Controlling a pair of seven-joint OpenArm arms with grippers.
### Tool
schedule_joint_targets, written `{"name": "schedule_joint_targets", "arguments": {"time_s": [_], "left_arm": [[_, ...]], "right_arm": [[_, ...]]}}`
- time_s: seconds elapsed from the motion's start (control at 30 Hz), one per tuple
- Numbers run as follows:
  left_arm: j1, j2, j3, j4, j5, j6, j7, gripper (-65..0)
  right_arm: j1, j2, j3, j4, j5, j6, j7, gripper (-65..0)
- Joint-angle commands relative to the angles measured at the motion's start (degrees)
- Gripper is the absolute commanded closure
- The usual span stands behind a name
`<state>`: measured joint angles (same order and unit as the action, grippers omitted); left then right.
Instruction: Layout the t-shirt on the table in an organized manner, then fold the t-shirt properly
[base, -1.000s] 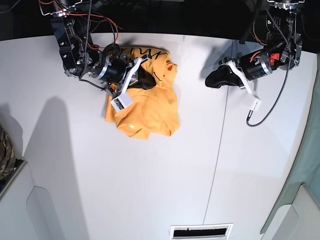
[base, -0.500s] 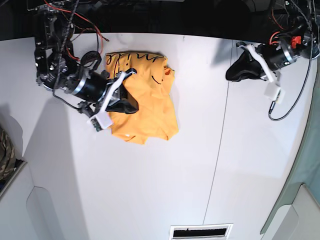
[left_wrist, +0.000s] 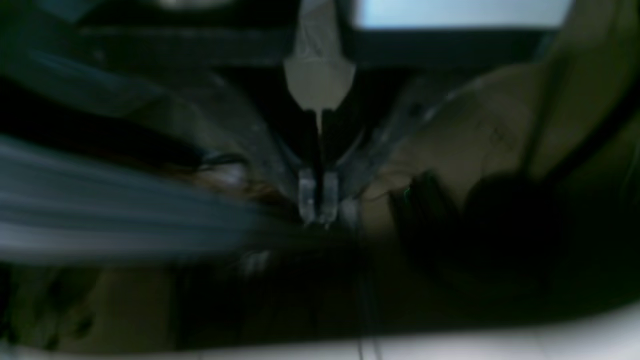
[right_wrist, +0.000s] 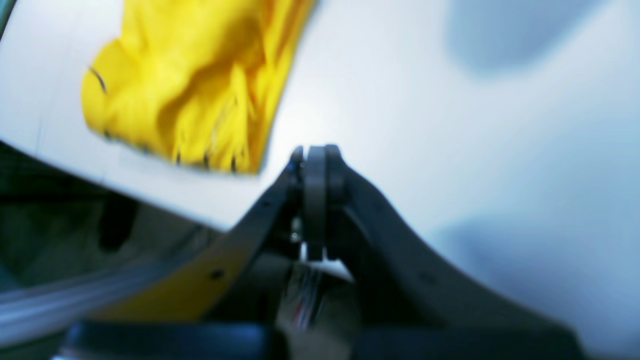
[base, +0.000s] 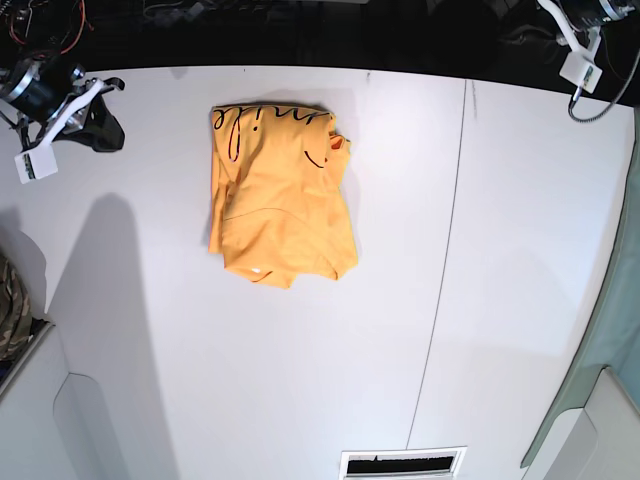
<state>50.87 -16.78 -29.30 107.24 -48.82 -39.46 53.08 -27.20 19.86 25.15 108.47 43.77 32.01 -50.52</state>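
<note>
T-shirt well clear of right end effector

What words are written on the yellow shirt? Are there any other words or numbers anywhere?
Orange-yellow cloth t-shirt: black cursive lettering runs along its far edge, but folds cut it off; only loops like "mile" show, so the whole word cannot be read.
A second black mark on the shirt: just a curved stroke, not a letter I can read.
White tabletop: no words or numbers, only thin dark seam lines.
Both wrist views: too blurred to read anything.
</note>
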Motion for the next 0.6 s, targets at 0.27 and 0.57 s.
{"name": "schedule_joint_targets", "arguments": {"time_s": [0.27, 0.57], "left_arm": [[11.56, 1.51, -0.26, 0.61, 6.25, -0.54, 5.68, 0.0], [18.8, -1.05, 2.56, -0.42, 9.35, -0.54, 7.17, 0.0]], "right_arm": [[-18.97, 3.28, -2.99, 0.92, 1.64, 0.76, 0.26, 0.0], [-30.82, 3.28, -3.96, 0.42, 0.02, 0.31, -7.41, 0.0]]}}
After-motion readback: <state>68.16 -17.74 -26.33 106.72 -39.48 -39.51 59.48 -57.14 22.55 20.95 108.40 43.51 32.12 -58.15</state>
